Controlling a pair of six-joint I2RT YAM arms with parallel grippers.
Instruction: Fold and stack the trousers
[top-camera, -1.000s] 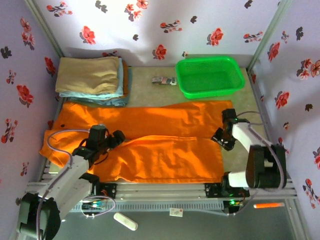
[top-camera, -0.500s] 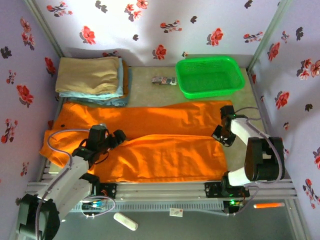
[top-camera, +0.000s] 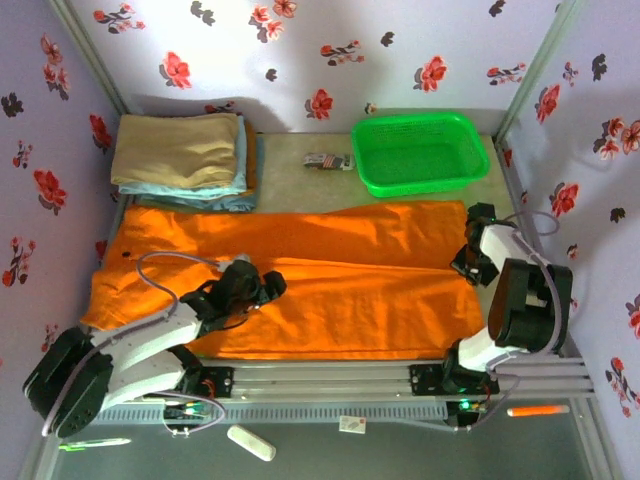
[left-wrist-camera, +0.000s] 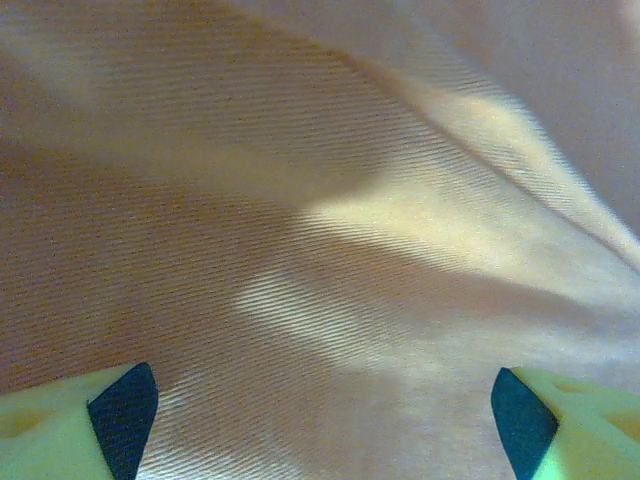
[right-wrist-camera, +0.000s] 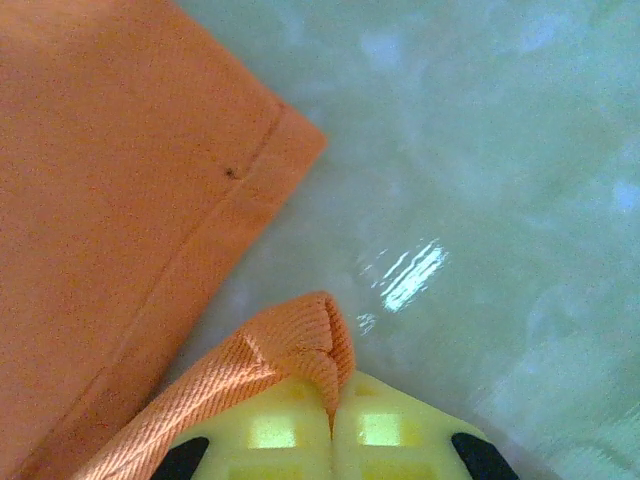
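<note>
Counts: one pair of trousers (top-camera: 340, 300) with two legs; two grippers; one green basket (top-camera: 372, 182); one stack of several folded cloths, tan (top-camera: 175, 150) on light blue (top-camera: 235, 198).
Trousers, place: spread flat on the table (top-camera: 300, 185) across the middle of the top view, waist at the left, both cuffs at the right, below the stack and the basket.
Trousers, look: bright orange, plain, with a fine diagonal weave and soft creases; the legs lie side by side, touching along a long seam line; a stitched hem runs along the cuff (right-wrist-camera: 235, 215).
Left gripper (top-camera: 262, 288): lower left centre of the top view, over the near leg; in its wrist view the left gripper (left-wrist-camera: 320, 420) is spread wide, one fingertip in each bottom corner, just above the cloth.
Right gripper (top-camera: 468, 264): right of centre at the cuffs; in its wrist view the right gripper (right-wrist-camera: 333, 400) is pressed together, pinching a fold of orange hem.
Hidden: the left arm covers part of the trousers' near edge.
Hard to make out: a small object (top-camera: 328, 161) left of the basket is too small to identify.
</note>
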